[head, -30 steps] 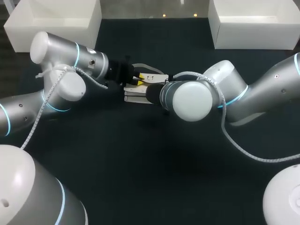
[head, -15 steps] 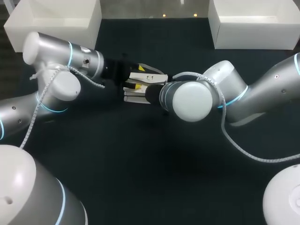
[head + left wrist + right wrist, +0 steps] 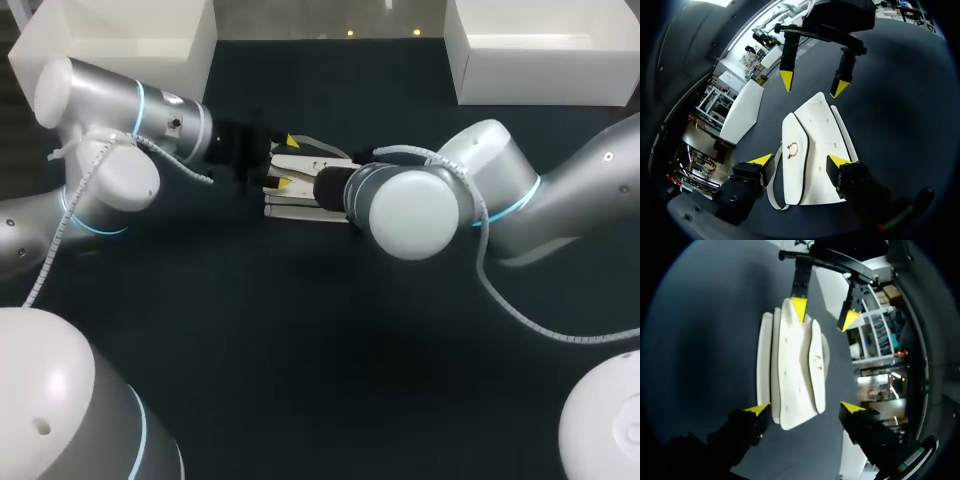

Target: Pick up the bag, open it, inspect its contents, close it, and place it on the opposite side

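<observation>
1. The white handbag (image 3: pixel 300 200) lies flat on the dark tabletop (image 3: pixel 300 350), toward the far edge and about midway between the left and right edges.
2. In the left wrist view I see the handbag (image 3: pixel 815 150) with its flap shut. A small gold clasp (image 3: pixel 792 150) sits on the flap, and a white strap (image 3: pixel 772 192) loops out along one side.
3. My left gripper (image 3: pixel 800 161) is spread wide and has hold of nothing. The end of the handbag shows between its two yellow tips, and I cannot tell whether either tip touches it.
4. From overhead, the left gripper (image 3: pixel 287 162) sits at the bag's left end, with my left arm (image 3: pixel 100 150) coming in from the left edge.
5. My right gripper (image 3: pixel 804 408) is likewise spread wide, with no grip on anything. The opposite end of the handbag (image 3: pixel 792 370) shows between its tips.
6. The two grippers face each other along the bag. The right gripper (image 3: pixel 813 85) shows ahead of the left one, and the left gripper (image 3: pixel 824 313) ahead of the right one.
7. My right arm (image 3: pixel 420 205) reaches in from the right edge, and its wrist hides its fingers from overhead.
8. A white bin (image 3: pixel 120 50) stands at the far-left corner and another white bin (image 3: pixel 540 60) at the far-right corner, both well apart from the bag.
</observation>
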### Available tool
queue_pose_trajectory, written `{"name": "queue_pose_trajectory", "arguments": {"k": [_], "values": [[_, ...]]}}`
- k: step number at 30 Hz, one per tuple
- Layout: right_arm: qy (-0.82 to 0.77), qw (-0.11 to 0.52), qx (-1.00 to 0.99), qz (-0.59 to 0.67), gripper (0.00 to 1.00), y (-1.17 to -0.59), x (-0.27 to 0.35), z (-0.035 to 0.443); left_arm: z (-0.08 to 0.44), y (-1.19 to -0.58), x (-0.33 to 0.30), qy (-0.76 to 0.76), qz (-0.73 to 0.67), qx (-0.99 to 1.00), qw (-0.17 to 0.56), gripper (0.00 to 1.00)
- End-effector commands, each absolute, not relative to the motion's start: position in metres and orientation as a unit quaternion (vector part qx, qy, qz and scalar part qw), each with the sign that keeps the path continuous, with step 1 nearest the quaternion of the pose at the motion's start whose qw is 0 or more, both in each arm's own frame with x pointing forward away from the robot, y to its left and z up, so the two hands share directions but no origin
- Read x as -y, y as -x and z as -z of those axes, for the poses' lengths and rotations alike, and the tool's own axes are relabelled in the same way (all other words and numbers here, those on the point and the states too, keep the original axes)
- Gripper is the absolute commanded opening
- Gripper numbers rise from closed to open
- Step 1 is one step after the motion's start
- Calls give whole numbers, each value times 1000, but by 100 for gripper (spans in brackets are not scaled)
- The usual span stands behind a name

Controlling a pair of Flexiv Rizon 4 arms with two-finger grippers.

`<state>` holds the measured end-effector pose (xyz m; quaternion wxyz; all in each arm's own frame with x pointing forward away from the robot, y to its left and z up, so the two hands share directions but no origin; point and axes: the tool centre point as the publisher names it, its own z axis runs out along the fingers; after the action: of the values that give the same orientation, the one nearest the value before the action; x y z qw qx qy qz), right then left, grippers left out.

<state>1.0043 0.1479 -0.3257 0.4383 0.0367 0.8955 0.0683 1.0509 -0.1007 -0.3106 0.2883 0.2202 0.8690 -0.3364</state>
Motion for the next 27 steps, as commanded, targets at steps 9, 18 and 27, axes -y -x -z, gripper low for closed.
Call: {"name": "queue_pose_trajectory", "arguments": {"k": [9,18,27], "values": [[-35,353,-929,-104,100,-1014,-137,293,286,-1045,75,-171,304,-918,191,100],[-25,303,-948,-90,100,-1019,-134,282,283,-1038,65,-147,295,-937,118,100],[-21,257,-961,-98,100,-1026,-132,275,284,-1032,58,-135,272,-950,64,100]]}}
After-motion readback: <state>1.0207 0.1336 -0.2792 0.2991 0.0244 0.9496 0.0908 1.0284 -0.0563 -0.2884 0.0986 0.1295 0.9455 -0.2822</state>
